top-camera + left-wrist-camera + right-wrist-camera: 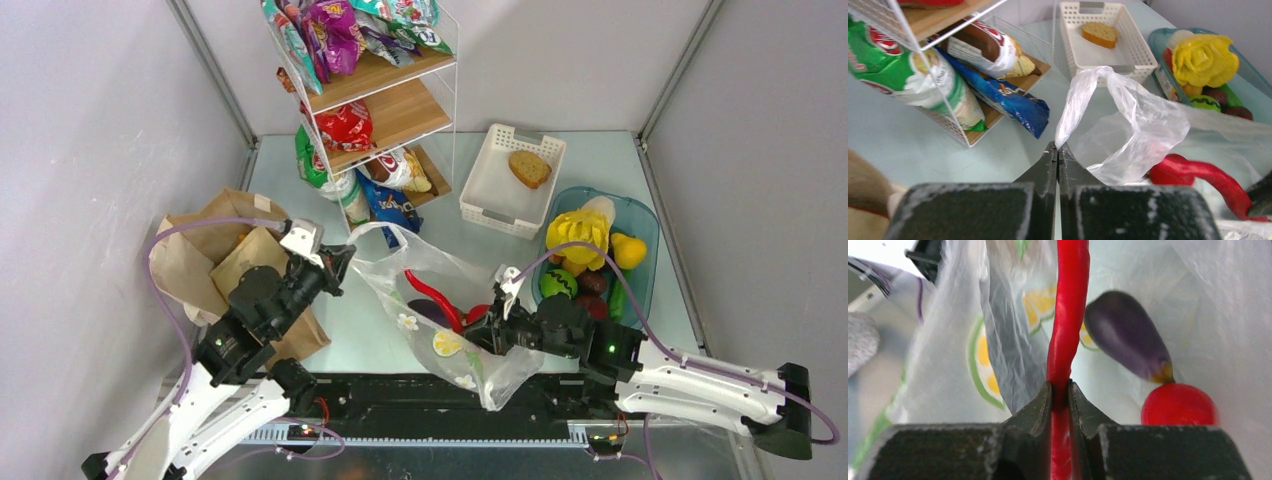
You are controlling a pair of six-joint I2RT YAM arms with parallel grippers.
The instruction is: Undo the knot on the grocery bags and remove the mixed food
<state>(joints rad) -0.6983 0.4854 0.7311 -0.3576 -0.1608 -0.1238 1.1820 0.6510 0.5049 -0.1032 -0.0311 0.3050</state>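
Observation:
The clear plastic bag [455, 330] with lemon prints lies open mid-table. My left gripper [345, 262] is shut on its loop handle [1083, 95] and holds it up. My right gripper [487, 325] reaches into the bag mouth and is shut on the long red chili [1068, 315], which also shows in the top view [432, 296]. A purple eggplant [1125, 335] and a red tomato [1178, 405] lie inside the bag beside the chili. The brown paper bag [215, 255] lies crumpled at the left, behind my left arm.
A wire shelf rack [372, 95] with snack packets stands at the back. A white slatted basket [512, 180] holds a bread slice [529, 167]. A blue-tinted tub [645, 225] at the right holds yellow and green fruits. Grey walls close both sides.

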